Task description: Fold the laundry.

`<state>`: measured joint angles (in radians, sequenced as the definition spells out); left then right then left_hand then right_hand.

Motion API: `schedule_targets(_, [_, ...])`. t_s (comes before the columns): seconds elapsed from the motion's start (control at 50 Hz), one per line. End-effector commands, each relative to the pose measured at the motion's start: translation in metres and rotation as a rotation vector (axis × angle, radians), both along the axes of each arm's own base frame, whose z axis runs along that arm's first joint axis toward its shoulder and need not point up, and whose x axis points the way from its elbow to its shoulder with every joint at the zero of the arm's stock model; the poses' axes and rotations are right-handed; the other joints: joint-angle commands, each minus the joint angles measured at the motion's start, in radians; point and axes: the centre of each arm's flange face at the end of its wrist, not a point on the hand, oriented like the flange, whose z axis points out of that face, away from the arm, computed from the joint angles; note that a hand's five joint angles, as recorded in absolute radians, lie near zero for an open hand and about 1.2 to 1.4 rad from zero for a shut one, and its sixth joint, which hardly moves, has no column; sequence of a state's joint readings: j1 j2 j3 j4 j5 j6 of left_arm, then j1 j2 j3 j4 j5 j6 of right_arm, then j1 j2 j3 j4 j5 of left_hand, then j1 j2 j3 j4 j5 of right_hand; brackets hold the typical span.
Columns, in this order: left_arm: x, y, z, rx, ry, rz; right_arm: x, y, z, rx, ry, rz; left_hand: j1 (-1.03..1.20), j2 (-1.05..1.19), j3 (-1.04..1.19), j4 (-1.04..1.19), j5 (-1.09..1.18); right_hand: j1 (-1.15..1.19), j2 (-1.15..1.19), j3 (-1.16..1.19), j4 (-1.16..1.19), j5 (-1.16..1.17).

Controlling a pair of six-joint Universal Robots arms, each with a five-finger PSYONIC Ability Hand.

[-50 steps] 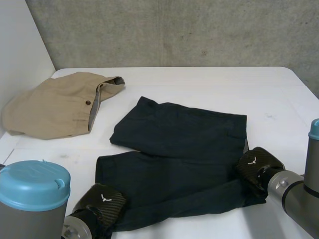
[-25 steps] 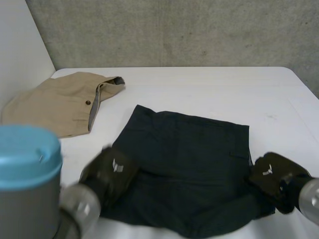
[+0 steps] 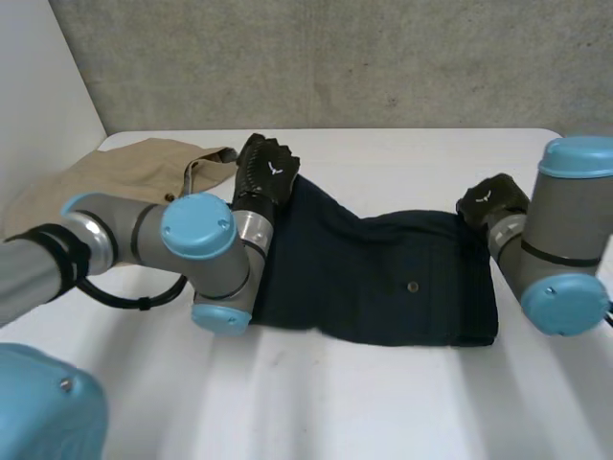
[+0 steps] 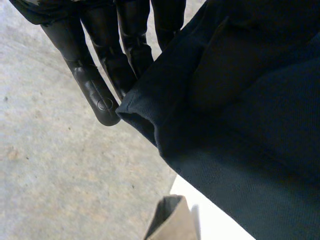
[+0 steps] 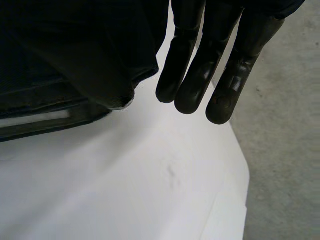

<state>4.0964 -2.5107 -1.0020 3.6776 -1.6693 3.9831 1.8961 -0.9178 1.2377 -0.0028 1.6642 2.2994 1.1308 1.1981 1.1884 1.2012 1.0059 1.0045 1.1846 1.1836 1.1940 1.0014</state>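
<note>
Change: both hands had swept from the lower edge of the head view up to the far side of the dark shorts, carrying the near half over, so the garment lay shorter and doubled.
Markings: a small white winged emblem sat on the back of each black hand.
Shorts' look: navy, folded into a wide band across the middle of the frame on the white table. One small round button showed right of centre, and the upper left corner rose off the table.
Left hand: upper middle-left of the frame, at that raised corner. In the left wrist view its straight fingers lay close together with the hem clamped against them.
Right hand: right side of the frame, at the shorts' upper right corner. Whether it gripped the cloth could not be told.
Tan shorts: upper left of the frame, just beside the left hand.
</note>
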Motion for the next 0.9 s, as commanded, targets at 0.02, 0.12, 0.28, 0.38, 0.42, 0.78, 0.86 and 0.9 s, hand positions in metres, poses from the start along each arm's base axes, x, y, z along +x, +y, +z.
schedule_targets(0.02, [-0.009, -0.011, -0.026, -0.004, -0.002, -0.027, 0.009, -0.042, -0.020, -0.093, -0.014, -0.058, 0.265, 0.198, 0.208, 0.195, 0.216, 0.392, 0.212, 0.213, 0.202, 0.220])
schedule_targets(0.12, [-0.011, -0.011, -0.034, -0.020, 0.008, -0.038, 0.012, -0.054, -0.027, -0.130, -0.034, -0.071, -0.193, -0.261, -0.251, -0.264, -0.243, -0.438, -0.618, -0.617, -0.627, -0.609])
schedule_targets(0.28, [-0.005, 0.001, 0.005, -0.144, 0.096, -0.033, 0.006, -0.047, 0.028, -0.182, -0.268, -0.112, -0.956, -1.024, -1.014, -1.027, -1.006, -0.830, -1.010, -1.009, -1.019, -1.001])
schedule_targets(0.38, [0.007, 0.019, 0.025, -0.145, 0.116, -0.001, -0.003, -0.013, 0.076, -0.195, -0.334, -0.084, -0.956, -1.024, -1.014, -1.027, -1.006, -0.830, -1.010, -1.009, -1.019, -1.001])
schedule_targets(0.42, [0.015, 0.029, 0.034, -0.128, 0.123, 0.028, -0.003, 0.001, 0.078, -0.155, -0.335, -0.052, -0.956, -1.024, -1.014, -1.027, -1.006, -0.830, -1.010, -1.009, -1.019, -1.001])
schedule_targets(0.78, [0.066, 0.118, 0.031, 0.366, 0.268, -0.090, -0.038, 0.101, -0.008, 0.315, -0.478, -0.040, -0.935, -1.002, -0.992, -1.005, -0.985, -0.703, -0.883, -0.882, -0.892, -0.874])
schedule_targets(0.86, [0.067, 0.119, 0.028, 0.410, 0.277, -0.084, -0.040, 0.100, -0.017, 0.298, -0.488, -0.040, -0.938, -1.005, -0.995, -1.008, -0.987, -0.600, -0.780, -0.779, -0.789, -0.771])
schedule_targets(0.9, [0.068, 0.118, 0.027, 0.413, 0.275, -0.079, -0.038, 0.098, -0.025, 0.296, -0.485, -0.039, -0.938, -1.005, -0.995, -1.008, -0.987, -0.556, -0.736, -0.735, -0.745, -0.727])
